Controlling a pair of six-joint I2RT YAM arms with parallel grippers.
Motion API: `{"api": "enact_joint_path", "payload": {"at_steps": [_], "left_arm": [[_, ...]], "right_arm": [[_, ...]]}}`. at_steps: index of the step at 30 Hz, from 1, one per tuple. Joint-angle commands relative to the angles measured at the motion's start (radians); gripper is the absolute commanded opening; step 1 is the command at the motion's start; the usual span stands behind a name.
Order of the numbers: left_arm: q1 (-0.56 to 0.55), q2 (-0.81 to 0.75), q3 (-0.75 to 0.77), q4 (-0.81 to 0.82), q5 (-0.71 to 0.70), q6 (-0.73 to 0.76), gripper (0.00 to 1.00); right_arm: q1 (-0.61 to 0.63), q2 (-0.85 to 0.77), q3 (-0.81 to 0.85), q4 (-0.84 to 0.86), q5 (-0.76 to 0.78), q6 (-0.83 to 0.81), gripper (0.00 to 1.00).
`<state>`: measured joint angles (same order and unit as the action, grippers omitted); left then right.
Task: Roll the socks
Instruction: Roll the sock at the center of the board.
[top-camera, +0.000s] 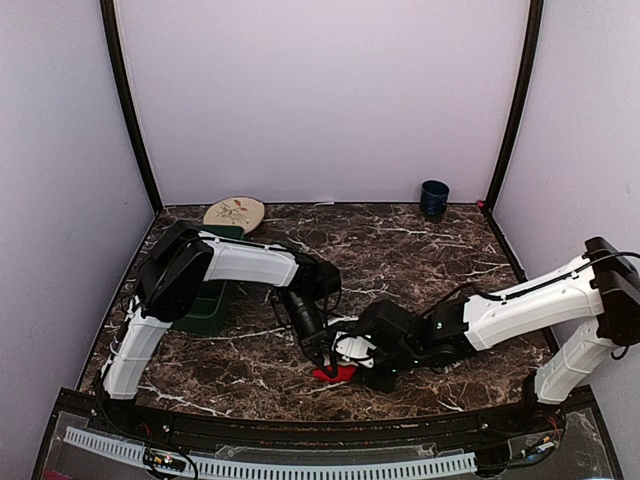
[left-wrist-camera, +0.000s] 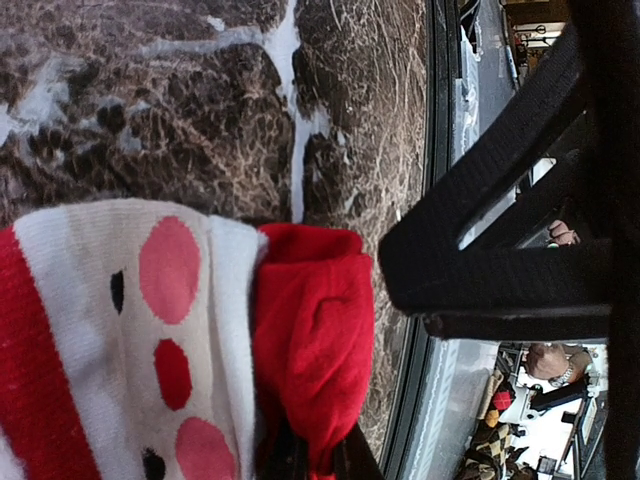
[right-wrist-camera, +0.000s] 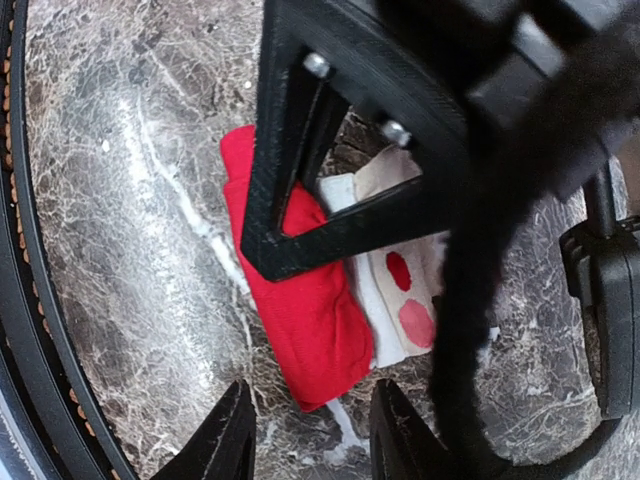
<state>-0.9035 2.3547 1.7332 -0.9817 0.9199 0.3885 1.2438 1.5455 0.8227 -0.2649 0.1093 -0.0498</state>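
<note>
The red sock (top-camera: 334, 374) lies folded on the marble table near the front edge. It is red with a white part that bears red and pink dots, as the left wrist view (left-wrist-camera: 310, 320) and the right wrist view (right-wrist-camera: 305, 310) show. My left gripper (top-camera: 320, 352) comes down on it and is shut on a fold of red fabric (left-wrist-camera: 315, 450). My right gripper (top-camera: 352, 362) is open, its fingers (right-wrist-camera: 232, 440) on either side of the sock's near end (right-wrist-camera: 312, 392) without touching it. The black sock is out of view.
A dark green bin (top-camera: 208, 306) stands at the left beside the left arm. A round wooden board (top-camera: 234, 212) lies at the back left. A dark blue cup (top-camera: 434, 198) stands at the back right. The table's front rail (top-camera: 300, 425) is close in front of the sock.
</note>
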Motion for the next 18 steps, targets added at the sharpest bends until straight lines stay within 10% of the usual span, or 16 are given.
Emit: {"api": "enact_joint_path", "payload": {"at_steps": [1,18], "left_arm": [[0.008,0.029,0.005,-0.033,-0.013,0.007,0.06],[0.024,0.046,0.019,-0.038,0.019,0.014,0.06]], "right_arm": [[0.019,0.024,0.030,0.020,-0.012,-0.048,0.38],[0.024,0.125,0.082,0.015,0.016,-0.137,0.39]]}}
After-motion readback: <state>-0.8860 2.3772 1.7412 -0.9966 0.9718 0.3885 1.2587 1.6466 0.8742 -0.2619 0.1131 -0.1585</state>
